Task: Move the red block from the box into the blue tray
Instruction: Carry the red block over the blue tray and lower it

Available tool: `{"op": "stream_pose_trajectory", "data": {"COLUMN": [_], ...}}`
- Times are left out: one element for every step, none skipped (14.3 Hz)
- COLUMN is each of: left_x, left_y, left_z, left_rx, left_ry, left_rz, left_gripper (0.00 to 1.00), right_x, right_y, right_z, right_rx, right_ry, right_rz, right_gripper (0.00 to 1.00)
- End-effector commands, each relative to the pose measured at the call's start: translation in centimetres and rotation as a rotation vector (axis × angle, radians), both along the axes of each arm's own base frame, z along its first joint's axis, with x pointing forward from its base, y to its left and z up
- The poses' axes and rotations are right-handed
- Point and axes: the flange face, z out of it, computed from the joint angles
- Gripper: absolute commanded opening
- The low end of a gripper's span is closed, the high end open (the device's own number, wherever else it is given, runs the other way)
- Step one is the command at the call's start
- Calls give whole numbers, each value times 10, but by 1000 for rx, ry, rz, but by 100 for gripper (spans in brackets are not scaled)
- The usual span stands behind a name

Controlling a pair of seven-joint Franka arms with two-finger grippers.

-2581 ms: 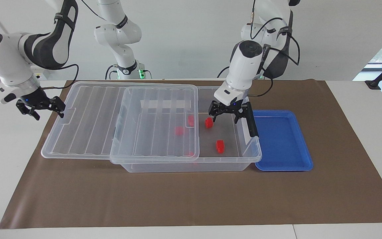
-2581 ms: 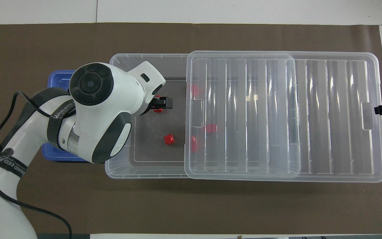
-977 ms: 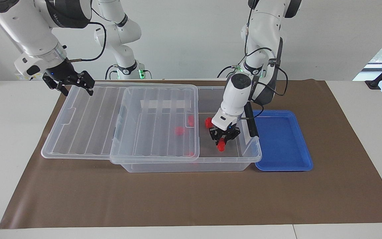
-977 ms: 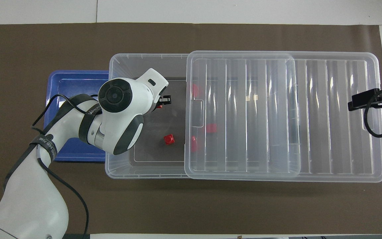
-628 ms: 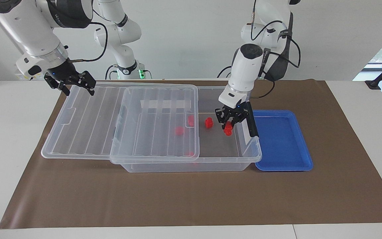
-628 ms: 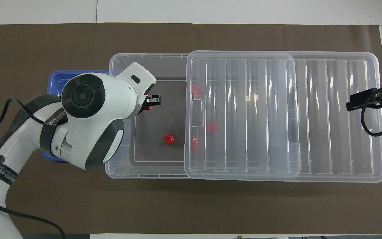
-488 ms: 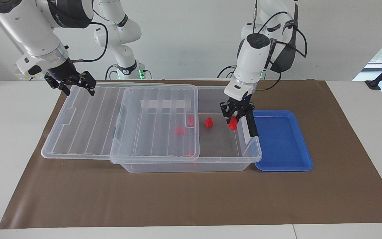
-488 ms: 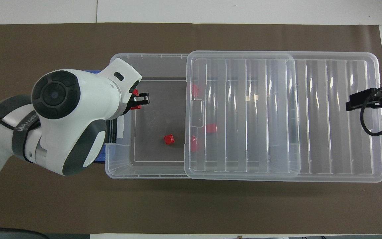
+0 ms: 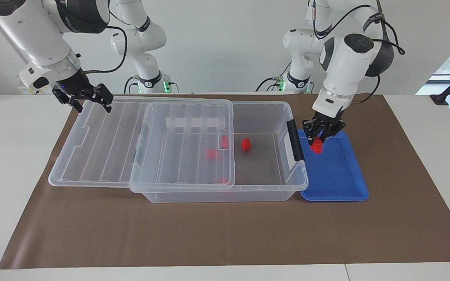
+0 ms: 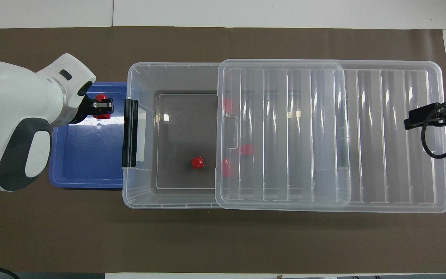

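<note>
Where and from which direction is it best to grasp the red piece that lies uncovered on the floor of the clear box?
Probably the red piece by two opposite sides, coming straight down. It sits alone on the floor of the box, outside the slid-back lid, so the way is open from above.

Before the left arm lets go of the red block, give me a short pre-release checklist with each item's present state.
1. Left gripper shut on the red block: ok.
2. Block over the blue tray, past the box and its latch handle: ok.
3. Block resting on the tray floor: not yet; it is still well above it.
4. Tray under the block free of other items: ok.
5. Right gripper waits open over the lid, away from the tray: ok.
</note>
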Motion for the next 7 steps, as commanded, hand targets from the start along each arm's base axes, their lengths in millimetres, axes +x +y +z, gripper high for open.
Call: {"op": "stream_pose_trajectory", "data": {"left_x": [0, 2, 2, 6, 10, 11, 11], "left_y": [35, 55, 62, 70, 76, 77, 78], "left_z": [-31, -45, -66, -79, -93, -101, -110], "left_rx": [30, 36, 39, 39, 39, 38, 38], "left_ry": [19, 11, 14, 11, 22, 28, 35], "left_rz": [-79, -101, -119, -114, -105, -105, -104], "left_gripper": [0, 0, 0, 0, 0, 0, 0], "right_x": [-10, -16, -25, -28, -29, -26, -22], "right_y": [-34, -60, -78, -87, -98, -106, -122], "right_z": [-7, -19, -28, -36, -43, -49, -60], "right_rx": [3, 7, 12, 13, 7, 0, -13], "right_ry": [-47, -61, -79, -91, -98, -98, -98], "right_rz": [62, 72, 89, 115, 131, 120, 97], "right_gripper": [40, 10, 0, 0, 0, 0, 0]}}
